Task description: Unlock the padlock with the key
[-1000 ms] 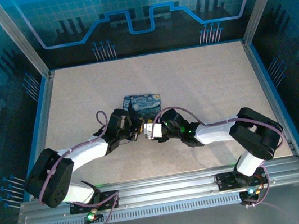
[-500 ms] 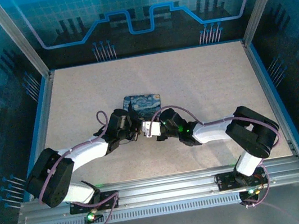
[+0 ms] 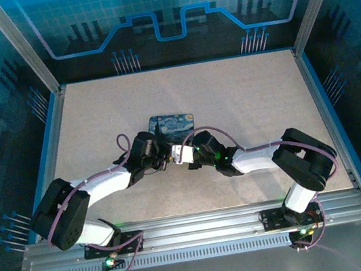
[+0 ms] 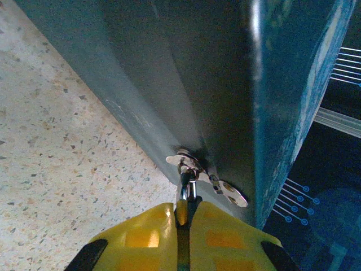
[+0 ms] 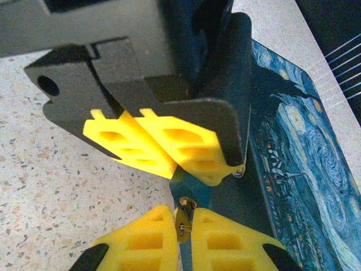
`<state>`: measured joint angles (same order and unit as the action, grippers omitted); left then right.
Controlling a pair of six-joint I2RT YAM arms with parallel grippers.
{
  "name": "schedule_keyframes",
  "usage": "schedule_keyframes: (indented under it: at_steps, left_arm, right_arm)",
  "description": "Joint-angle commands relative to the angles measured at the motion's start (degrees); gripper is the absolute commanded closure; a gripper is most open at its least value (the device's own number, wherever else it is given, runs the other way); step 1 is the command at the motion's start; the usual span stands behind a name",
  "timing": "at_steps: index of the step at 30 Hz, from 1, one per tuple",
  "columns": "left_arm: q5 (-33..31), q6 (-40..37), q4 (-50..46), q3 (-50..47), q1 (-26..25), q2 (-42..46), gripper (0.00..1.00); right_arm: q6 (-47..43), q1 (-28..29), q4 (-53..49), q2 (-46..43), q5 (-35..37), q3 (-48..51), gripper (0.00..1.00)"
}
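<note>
The padlock [image 4: 187, 191] is a tiny blue piece with a silvery shackle, hanging from the hasp on the side of the blue night-sky tin [image 4: 225, 84]. My left gripper [image 4: 186, 206] is shut on it, with its shackle and some of its blue body showing past the yellow pads. In the right wrist view my right gripper [image 5: 183, 217] is shut on the small brassy key [image 5: 183, 224], just below the left gripper's fingers [image 5: 163, 144] and beside the tin [image 5: 299, 147]. A silvery bit of the padlock [image 5: 240, 171] peeks out at the left fingertip. From above, both grippers meet at the tin's near edge [image 3: 172, 154].
The tin [image 3: 172, 124] lies flat near the middle of the speckled table [image 3: 242, 91]. A loose metal tab [image 4: 234, 196] of the hasp sticks out by the padlock. Blue walls ring the table, and both arms reach inward from the near rail.
The right gripper has slid a little left toward the left gripper and its jaws have closed on the key. The left gripper and the tin have stayed put.
</note>
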<state>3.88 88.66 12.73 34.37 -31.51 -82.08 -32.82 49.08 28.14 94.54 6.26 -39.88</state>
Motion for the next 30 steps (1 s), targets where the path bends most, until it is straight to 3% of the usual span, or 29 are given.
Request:
schedule_keyframes:
  at_steps: [1,11,23,30]
  left_arm:
    - [1.1,1.1,2.3,1.7,-0.1,-0.2,1.0]
    - [1.5,0.9,2.4,2.0,-0.1,-0.7,1.0]
    - [2.1,0.3,2.5,2.7,-0.1,-2.1,1.0]
    - [2.4,0.0,3.0,2.9,-0.1,-3.2,1.0]
  right_arm:
    - [2.9,-0.2,0.7,0.7,1.0,-1.2,1.0]
    - [10.0,-0.3,1.9,-0.2,0.4,-0.2,1.0]
    - [26.1,-2.7,0.8,-0.3,-9.1,-0.8,1.0]
    - [25.7,-3.5,0.2,0.3,-9.4,-0.3,1.0]
